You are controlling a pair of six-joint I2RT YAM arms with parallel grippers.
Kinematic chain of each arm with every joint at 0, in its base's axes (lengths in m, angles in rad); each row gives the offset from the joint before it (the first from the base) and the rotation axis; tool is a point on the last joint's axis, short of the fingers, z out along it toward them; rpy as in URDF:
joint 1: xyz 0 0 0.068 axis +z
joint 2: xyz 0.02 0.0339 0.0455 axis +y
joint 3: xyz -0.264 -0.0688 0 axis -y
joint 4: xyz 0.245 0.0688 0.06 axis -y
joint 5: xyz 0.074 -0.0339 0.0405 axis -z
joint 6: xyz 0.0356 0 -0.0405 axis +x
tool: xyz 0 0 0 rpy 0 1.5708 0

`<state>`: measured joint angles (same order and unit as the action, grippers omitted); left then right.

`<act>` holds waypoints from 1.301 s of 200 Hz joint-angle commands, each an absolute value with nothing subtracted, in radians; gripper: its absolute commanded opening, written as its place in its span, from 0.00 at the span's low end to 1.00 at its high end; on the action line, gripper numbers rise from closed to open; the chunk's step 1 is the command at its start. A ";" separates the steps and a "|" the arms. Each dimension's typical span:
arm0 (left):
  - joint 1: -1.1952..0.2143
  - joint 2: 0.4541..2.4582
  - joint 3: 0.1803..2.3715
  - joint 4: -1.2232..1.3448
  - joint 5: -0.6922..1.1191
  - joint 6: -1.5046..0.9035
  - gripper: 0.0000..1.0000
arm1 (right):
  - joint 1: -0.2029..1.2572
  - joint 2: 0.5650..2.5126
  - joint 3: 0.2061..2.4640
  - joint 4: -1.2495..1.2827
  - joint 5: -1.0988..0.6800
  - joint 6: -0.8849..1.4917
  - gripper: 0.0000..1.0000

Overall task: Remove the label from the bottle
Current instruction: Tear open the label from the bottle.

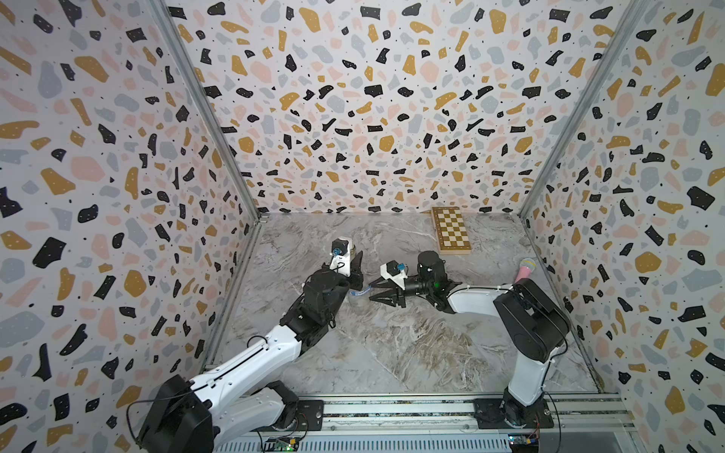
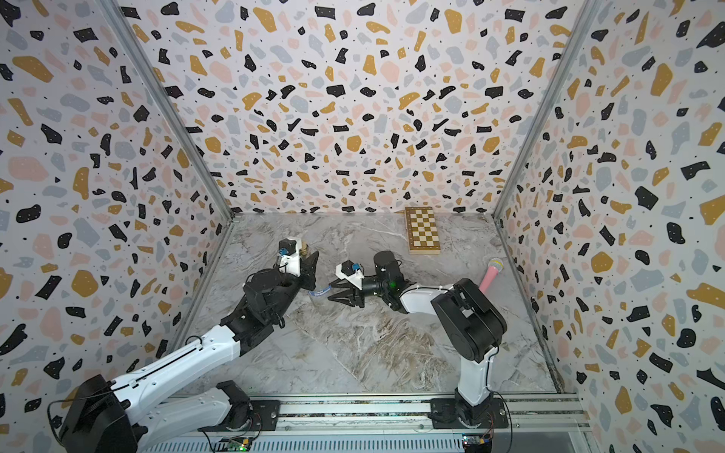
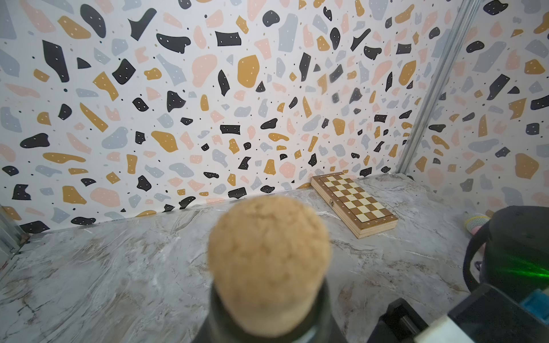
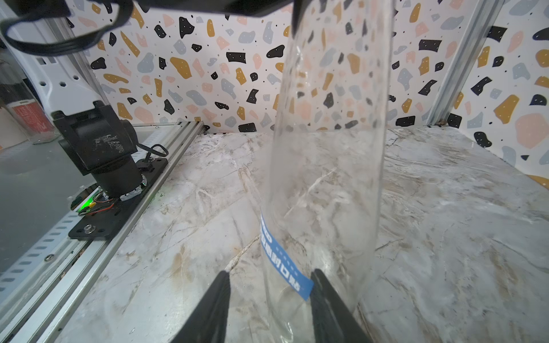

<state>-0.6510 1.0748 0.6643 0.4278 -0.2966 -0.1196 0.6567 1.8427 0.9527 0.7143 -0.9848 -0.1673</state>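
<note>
The left tool [image 1: 355,263] is closed firmly on the neck of the glass bottle [image 4: 329,148], just under the cork [image 3: 269,249]. In both top views the bottle is at about ten o'clock from the centre of the desk [image 1: 412,353]. The right tool [image 4: 269,276] holds nothing. Its jaws are partly apart, and between them is the near end of the blue label [image 4: 282,258], which seems to stand off the glass. If they close on glass together with paper, I think they will slip off. A quick pull toward three o'clock could tear the strip. It could also turn the smooth neck inside the left grip and tip the bottle.
</note>
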 commanded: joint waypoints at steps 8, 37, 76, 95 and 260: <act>-0.655 1.066 0.670 0.529 -0.290 -0.117 0.00 | 0.662 1.792 0.943 0.707 -1.009 -0.174 0.43; -0.656 1.067 0.672 0.528 -0.289 -0.115 0.00 | 0.662 1.791 0.939 0.706 -1.008 -0.176 0.41; -0.656 1.067 0.670 0.529 -0.285 -0.114 0.00 | 0.662 1.795 0.940 0.698 -1.007 -0.178 0.37; -0.658 1.067 0.670 0.530 -0.285 -0.115 0.00 | 0.661 1.796 0.943 0.698 -1.002 -0.177 0.37; -0.670 1.065 0.669 0.535 -0.279 -0.101 0.00 | 0.661 1.807 0.959 0.695 -0.986 -0.169 0.18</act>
